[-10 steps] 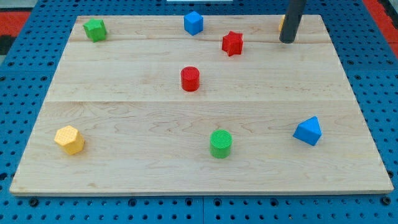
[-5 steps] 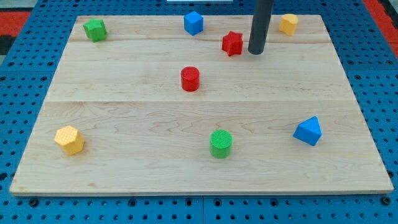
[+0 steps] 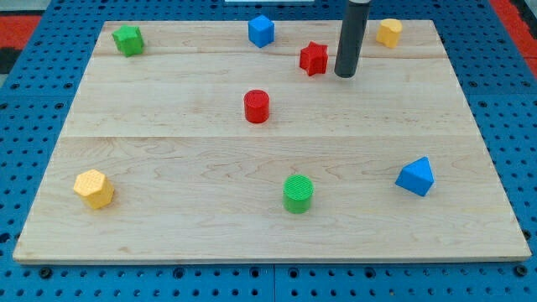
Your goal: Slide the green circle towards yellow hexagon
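The green circle (image 3: pixel 298 193) stands on the wooden board (image 3: pixel 168 151) near the view's bottom, just right of centre. The yellow hexagon (image 3: pixel 93 188) sits at the view's lower left, far to the left of the green circle. My tip (image 3: pixel 344 75) rests on the board near the view's top, just right of the red star (image 3: pixel 314 58) and well above the green circle, touching neither.
A red cylinder (image 3: pixel 257 106) stands mid-board. A blue block (image 3: pixel 261 30) and a green block (image 3: pixel 127 39) lie along the view's top. A second yellow block (image 3: pixel 388 32) sits at the top right. A blue block (image 3: pixel 416 177) lies at the right.
My tip moved left from beside the top-right yellow block to beside the red star, then edged slightly downward. No block has moved.
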